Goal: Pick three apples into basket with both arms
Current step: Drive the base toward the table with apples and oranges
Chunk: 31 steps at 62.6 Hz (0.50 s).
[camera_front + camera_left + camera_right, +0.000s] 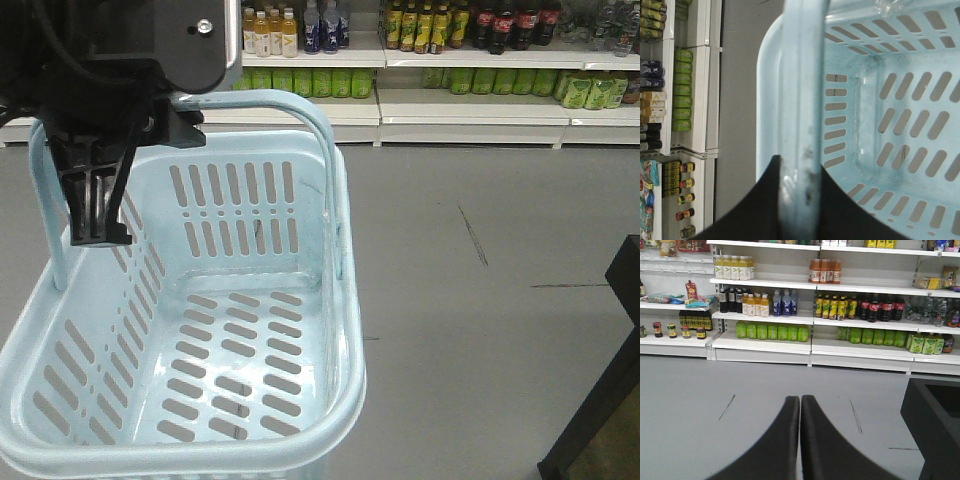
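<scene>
The pale blue basket [300, 330] hangs in the left half of the front view, and its slotted bottom holds nothing. My left gripper [98, 225] sits at the basket's upper left. The left wrist view shows the left gripper [799, 160] shut on the basket's hoop handle [802, 75], which runs up between the two black fingers. My right gripper [800, 398] is shut with nothing in it and points over the bare grey floor toward the shelves. No apples are in view.
White shop shelves [470, 105] with rows of bottles line the far wall [790, 342]. A dark table or stand [615, 370] is at the right edge, also seen as a black block [935, 415]. Grey floor [480, 300] lies between.
</scene>
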Tool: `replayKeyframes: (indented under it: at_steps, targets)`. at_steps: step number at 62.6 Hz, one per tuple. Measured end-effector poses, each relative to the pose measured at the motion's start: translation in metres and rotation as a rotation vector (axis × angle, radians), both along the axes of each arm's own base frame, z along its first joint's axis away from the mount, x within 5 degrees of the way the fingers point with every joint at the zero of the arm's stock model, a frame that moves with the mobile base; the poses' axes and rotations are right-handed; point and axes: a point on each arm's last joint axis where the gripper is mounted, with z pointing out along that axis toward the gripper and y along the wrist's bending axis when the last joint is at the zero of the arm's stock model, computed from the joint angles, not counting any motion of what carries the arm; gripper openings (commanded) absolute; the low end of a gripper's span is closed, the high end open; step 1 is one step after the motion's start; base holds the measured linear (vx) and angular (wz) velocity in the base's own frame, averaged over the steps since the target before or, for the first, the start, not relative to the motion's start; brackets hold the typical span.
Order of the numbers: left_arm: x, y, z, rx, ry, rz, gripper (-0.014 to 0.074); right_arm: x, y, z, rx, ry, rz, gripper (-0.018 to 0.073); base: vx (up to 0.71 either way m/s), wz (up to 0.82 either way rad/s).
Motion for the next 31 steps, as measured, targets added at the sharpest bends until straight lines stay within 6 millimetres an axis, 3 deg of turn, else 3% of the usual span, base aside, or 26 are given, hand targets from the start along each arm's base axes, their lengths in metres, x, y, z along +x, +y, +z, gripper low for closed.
replayKeyframes:
  at_steps: [31]
  targets:
    - [0.0,0.0,0.0,0.0,0.0,0.0,-0.0006,0.0,0.0,0.0,0.0,0.0,0.0,-0.0008,0.0,-0.04]
